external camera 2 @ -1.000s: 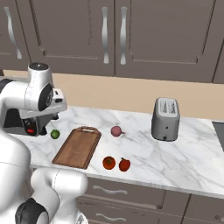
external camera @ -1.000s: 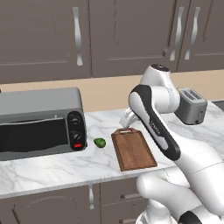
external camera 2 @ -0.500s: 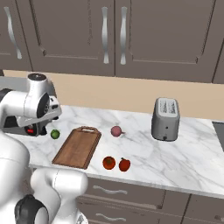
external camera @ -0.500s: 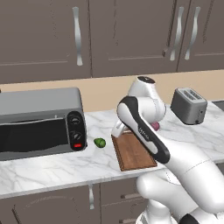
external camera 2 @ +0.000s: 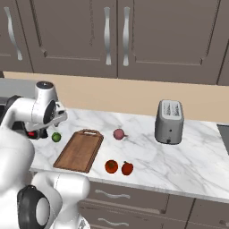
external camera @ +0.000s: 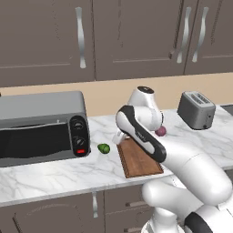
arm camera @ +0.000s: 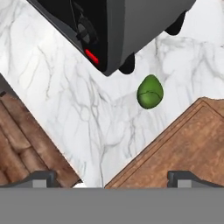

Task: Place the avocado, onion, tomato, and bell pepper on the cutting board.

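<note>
Nearest on the marble desk (external camera 2: 188, 161) lie the tomato (external camera 2: 111, 167) and bell pepper (external camera 2: 127, 168), slightly apart. The empty cutting board (external camera 2: 79, 150) comes next. The tool (arm camera: 111, 177) hovers, fingers spread, above the avocado (arm camera: 150, 92). The onion (external camera 2: 118, 133) lies farthest. No readable writing.

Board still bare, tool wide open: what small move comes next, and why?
Probably lower the open tool toward the avocado, the nearest item; it lies on the counter between the toaster oven and the cutting board, ahead of the fingertips.

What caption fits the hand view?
Open end effector above marble counter, avocado between toaster oven and cutting board.
</note>
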You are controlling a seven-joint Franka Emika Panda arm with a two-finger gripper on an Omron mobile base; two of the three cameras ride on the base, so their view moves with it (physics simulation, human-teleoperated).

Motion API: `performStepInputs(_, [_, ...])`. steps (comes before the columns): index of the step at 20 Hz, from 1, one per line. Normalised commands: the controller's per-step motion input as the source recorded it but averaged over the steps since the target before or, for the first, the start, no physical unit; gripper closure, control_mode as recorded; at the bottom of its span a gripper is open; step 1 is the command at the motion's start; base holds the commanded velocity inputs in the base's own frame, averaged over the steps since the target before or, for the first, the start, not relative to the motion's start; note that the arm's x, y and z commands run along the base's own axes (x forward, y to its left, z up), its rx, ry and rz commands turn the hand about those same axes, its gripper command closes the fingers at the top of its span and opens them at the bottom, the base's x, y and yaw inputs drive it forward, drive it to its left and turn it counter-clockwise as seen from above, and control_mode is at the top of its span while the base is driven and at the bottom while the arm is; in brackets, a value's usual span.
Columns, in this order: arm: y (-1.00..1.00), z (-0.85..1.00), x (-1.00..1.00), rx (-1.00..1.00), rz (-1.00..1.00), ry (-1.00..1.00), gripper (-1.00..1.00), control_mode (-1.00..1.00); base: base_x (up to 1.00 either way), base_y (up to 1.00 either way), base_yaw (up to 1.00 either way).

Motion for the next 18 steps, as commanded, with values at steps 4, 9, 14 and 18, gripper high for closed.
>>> performStepInputs(4, [0.02, -0.3, 0.35, 0.0, 0.0, 0.0, -1.0, -1.0, 0.0, 0.0, 0.0])
performStepInputs(9, [0.08, -0.35, 0.32, 0.0, 0.02, 0.0, -1.0, -1.0, 0.0, 0.0, 0.0])
performStepInputs(14, [0.13, -0.31, 0.27, 0.0, 0.02, 0.0, -1.0, -1.0, 0.0, 0.0, 0.0])
performStepInputs(18, [0.15, -0.26, 0.27, 0.0, 0.01, 0.0, -1.0, -1.0, 0.0, 0.0, 0.0])
